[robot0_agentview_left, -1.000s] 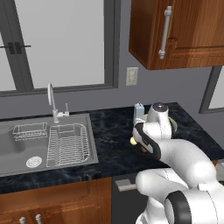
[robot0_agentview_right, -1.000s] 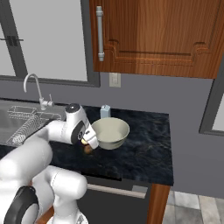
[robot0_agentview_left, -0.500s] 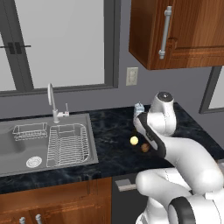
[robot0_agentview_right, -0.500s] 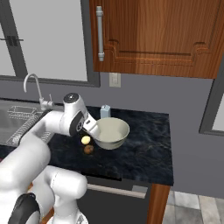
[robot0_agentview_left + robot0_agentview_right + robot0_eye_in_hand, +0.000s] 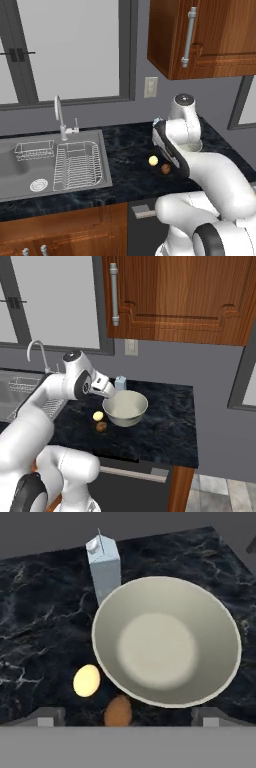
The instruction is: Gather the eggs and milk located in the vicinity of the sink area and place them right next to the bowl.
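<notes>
The claw (image 5: 127, 716) hangs spread wide and empty above the large round pale cream bowl (image 5: 166, 641) on the black marbled counter (image 5: 40, 627). From the bowl in the hand view, the light-blue and white gabled milk carton (image 5: 104, 566) stands upright at 11 o'clock, the pale yellow egg (image 5: 86, 680) lies at 8 o'clock, and the brown egg (image 5: 118, 711) at 7 o'clock, all just beside its rim.

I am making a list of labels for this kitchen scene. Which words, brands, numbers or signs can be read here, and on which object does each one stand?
There is no readable text.
Milk carton: plain light-blue and white faces, no print.
Bowl: plain, no mark.
Pale egg and brown egg: no stamp.
Wall outlet: plain plate, no lettering.
</notes>
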